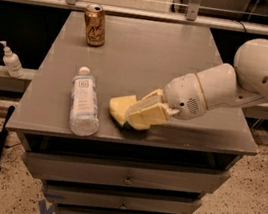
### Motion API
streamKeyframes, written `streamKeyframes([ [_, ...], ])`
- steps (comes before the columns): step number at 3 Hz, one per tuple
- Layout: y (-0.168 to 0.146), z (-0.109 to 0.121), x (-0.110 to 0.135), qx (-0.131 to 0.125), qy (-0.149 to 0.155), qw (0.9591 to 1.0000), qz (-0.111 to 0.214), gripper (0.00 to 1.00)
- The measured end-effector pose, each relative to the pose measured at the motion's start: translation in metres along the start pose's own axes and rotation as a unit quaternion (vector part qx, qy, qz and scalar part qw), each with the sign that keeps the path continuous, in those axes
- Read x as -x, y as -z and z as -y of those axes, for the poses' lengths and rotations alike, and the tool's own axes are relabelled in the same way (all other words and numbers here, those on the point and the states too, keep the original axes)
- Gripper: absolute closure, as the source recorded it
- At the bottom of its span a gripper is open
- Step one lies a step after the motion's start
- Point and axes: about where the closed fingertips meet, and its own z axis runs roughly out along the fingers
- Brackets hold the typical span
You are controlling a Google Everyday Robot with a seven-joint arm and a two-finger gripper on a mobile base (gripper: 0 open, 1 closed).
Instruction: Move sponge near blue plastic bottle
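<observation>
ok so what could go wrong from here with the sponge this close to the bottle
1. The bottle lies on its side beside the sponge; a nudge from the gripper holding the sponge might roll it.
2. Both sit near the table's front edge, so a sloppy release could drop the sponge off.

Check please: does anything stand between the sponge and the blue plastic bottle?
Nothing visible does. The hand, low over the table near its front edge, holds the sponge beside the blue plastic bottle; only bare surface lies between them.

Arm outstretched; gripper (133,117) low, tilted downward, tight on sponge (117,107)
</observation>
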Motion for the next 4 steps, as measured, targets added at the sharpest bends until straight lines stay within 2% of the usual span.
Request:
streamKeyframes([
  [1, -0.015, -0.02, 0.001, 0.035, -0.006, 0.9993, 0.008, 0.83],
  [2, -0.022, -0.03, 0.002, 0.051, -0.008, 0.9986, 0.012, 0.6],
  [4, -0.022, -0.029, 0.004, 0.044, -0.005, 0.9988, 0.018, 0.12],
])
